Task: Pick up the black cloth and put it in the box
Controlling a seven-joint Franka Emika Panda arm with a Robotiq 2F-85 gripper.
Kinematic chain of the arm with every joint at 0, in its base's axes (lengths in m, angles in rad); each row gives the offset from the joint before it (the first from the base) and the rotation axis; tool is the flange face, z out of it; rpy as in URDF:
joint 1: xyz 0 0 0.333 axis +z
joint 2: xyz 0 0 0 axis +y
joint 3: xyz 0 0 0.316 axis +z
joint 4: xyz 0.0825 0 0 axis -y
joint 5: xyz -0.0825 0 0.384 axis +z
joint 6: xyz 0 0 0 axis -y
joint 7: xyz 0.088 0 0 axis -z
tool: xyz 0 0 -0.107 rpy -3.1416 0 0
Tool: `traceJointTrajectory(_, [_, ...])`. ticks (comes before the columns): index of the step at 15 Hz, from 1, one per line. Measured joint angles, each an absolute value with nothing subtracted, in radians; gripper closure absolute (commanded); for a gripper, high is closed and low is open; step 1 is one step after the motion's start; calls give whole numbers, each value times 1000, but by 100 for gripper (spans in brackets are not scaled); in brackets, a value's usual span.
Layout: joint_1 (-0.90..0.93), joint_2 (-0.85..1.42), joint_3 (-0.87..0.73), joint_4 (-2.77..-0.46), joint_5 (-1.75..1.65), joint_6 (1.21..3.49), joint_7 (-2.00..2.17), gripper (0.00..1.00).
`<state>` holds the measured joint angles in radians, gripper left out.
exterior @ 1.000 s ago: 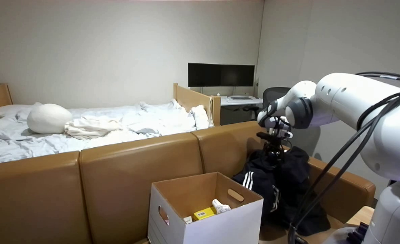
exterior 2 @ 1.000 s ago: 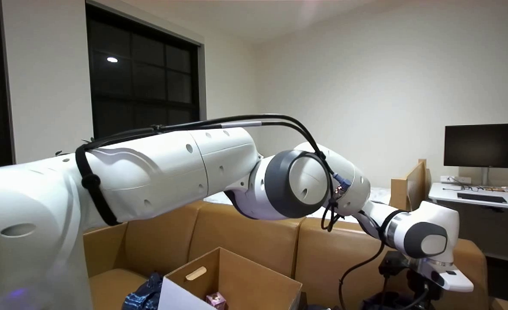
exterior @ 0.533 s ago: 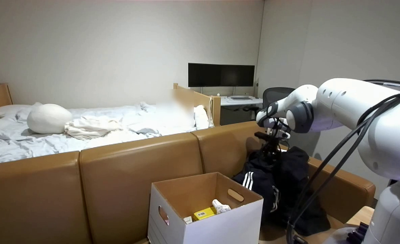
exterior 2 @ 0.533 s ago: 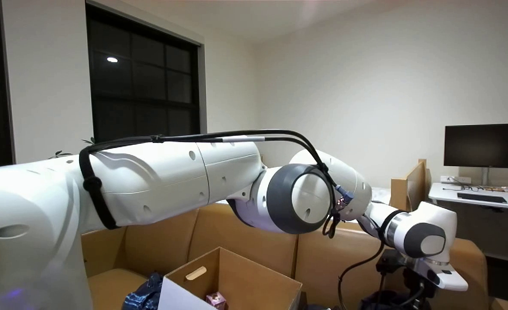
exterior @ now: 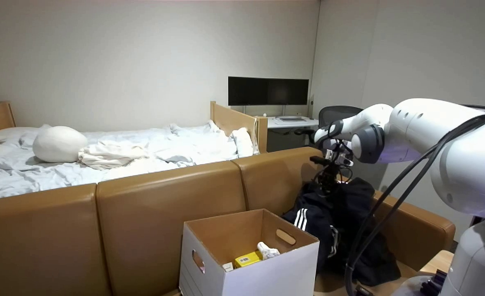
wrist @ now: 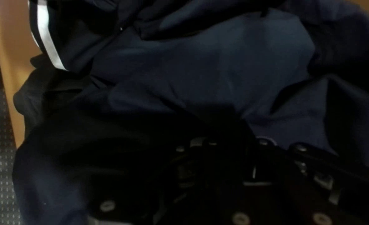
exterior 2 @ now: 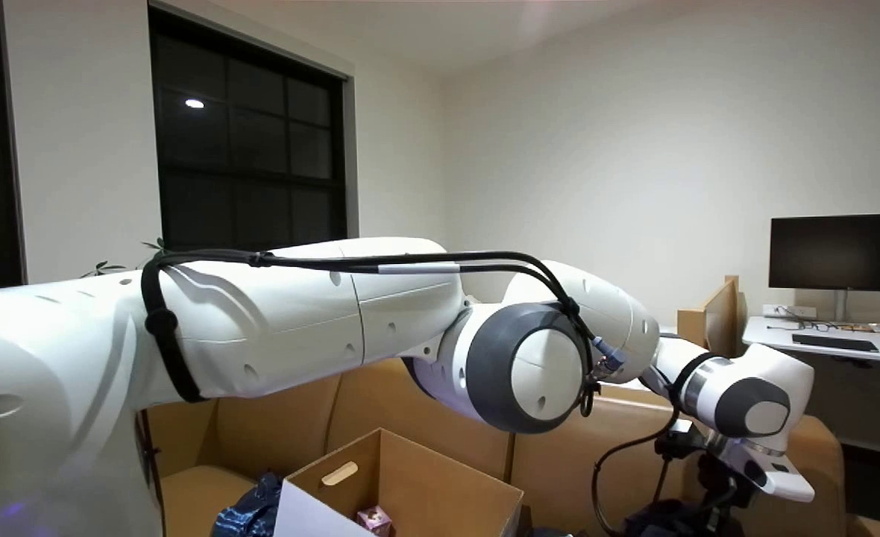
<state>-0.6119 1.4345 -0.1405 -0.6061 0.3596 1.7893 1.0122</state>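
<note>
A dark pile of black cloth (exterior: 351,224), with white stripes on its left part, lies heaped on the sofa's right end. My gripper (exterior: 328,190) points down into the top of this pile. In the wrist view the cloth (wrist: 209,62) fills most of the picture, and its folds run together towards the gripper (wrist: 229,145). The fingers look close together with dark fabric bunched between them, though the tips are very dark and partly buried. The box (exterior: 271,275), white outside and brown inside, stands open left of the pile; its inner wall (exterior 2: 440,485) shows in an exterior view.
Inside the box lie a yellow packet (exterior: 248,259) and a crumpled white item (exterior: 268,250). The brown sofa backrest (exterior: 172,197) rises behind box and cloth. A dark blue shiny bundle (exterior 2: 250,507) sits beside the box. Black cables (exterior: 407,185) hang from the arm.
The arm's forearm and elbow have sunk, and the wrist has tilted and shifted slightly in both exterior views. The gripper stays at the cloth's top. The box has not moved.
</note>
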Motion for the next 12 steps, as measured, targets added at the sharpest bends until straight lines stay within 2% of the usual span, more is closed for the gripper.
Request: traceJointTrajectory(12, [-661, 1440, -105, -354, 294, 1411, 993, 100])
